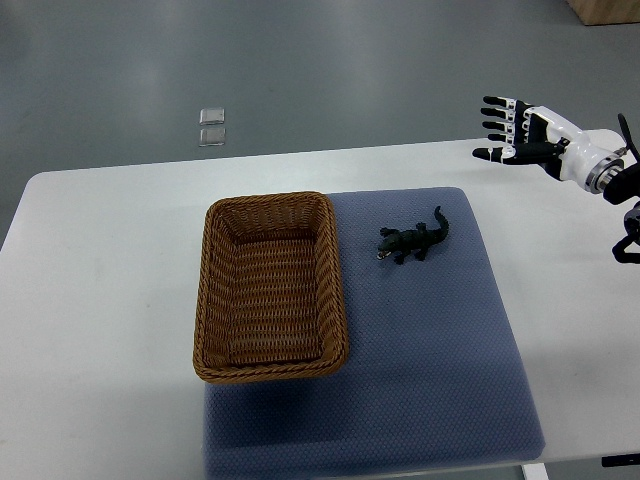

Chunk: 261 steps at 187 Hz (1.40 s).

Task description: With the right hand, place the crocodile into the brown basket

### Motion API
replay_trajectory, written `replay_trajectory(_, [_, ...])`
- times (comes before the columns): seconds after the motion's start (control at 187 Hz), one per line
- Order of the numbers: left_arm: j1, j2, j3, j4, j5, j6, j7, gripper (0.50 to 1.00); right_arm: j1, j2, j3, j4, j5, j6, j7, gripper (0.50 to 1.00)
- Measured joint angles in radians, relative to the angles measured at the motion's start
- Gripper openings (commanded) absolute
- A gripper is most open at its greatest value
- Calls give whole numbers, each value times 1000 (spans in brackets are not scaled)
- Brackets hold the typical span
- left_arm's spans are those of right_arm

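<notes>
Dark green toy crocodile [412, 241] lay on the blue mat, just beside the empty brown wicker basket [270, 369]. We saw the right robot hand [508, 129] well apart, fingers spread, holding nothing; grasp and placing remained.

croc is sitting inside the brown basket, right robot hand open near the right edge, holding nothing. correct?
Not quite. The crocodile is not inside the brown basket; it lies on the blue mat just to the right of the basket, apart from its rim. The top view shows this. The rest holds: the right robot hand is open near the right edge, holding nothing.
</notes>
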Motion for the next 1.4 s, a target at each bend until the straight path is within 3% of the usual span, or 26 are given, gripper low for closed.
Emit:
replay_trajectory(0.252, [0, 0, 0, 0, 0, 0, 0, 1000, 72, 0, -15, 40, -287, 61, 1, 924])
replay_trajectory(0.594, [0, 0, 1, 1, 0, 0, 0, 1000, 121, -9, -108, 134, -673, 59, 39, 924])
replay_trajectory(1.081, [0, 0, 2, 1, 0, 0, -1, 1000, 314, 12, -416, 136, -765, -22, 50, 924])
replay_trajectory(1.397, [0, 0, 3, 1, 0, 0, 0, 1000, 347, 74, -531, 134, -816, -84, 51, 924])
